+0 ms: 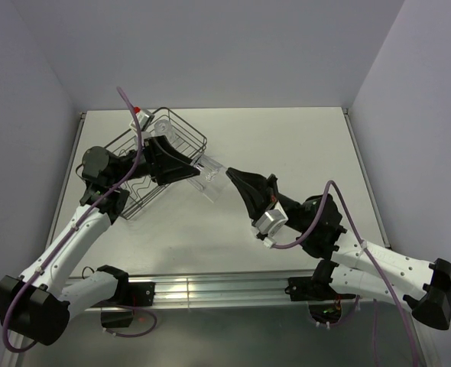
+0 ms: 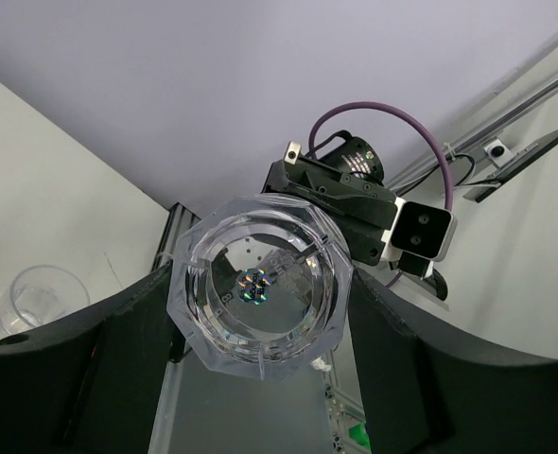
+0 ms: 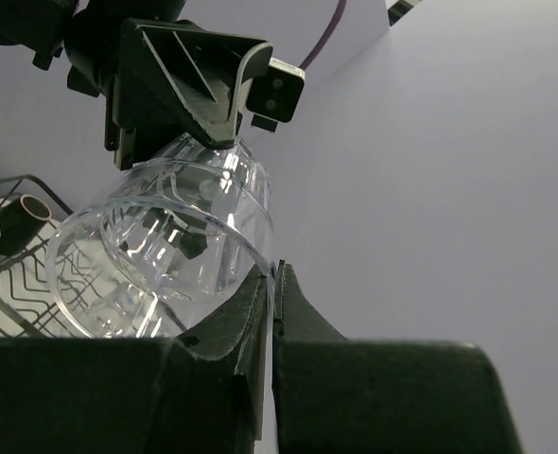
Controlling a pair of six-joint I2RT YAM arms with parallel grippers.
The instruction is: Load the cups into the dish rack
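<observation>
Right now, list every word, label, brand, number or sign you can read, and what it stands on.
White print on the round black motor housing: too small to read.
No text on the clear ribbed glass tumbler or the black wire dish rack.

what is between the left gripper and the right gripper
A clear tumbler bridges them: the left gripper clamps its base and the right gripper pinches its rim. The top external view shows it.

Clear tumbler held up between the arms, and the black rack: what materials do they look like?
Clear ribbed tumbler: transparent and glossy, with sharp highlights and a faceted base. Glass or hard clear plastic; can't tell which. Black wire dish rack: thin bent rods, probably coated metal, dull black.
</observation>
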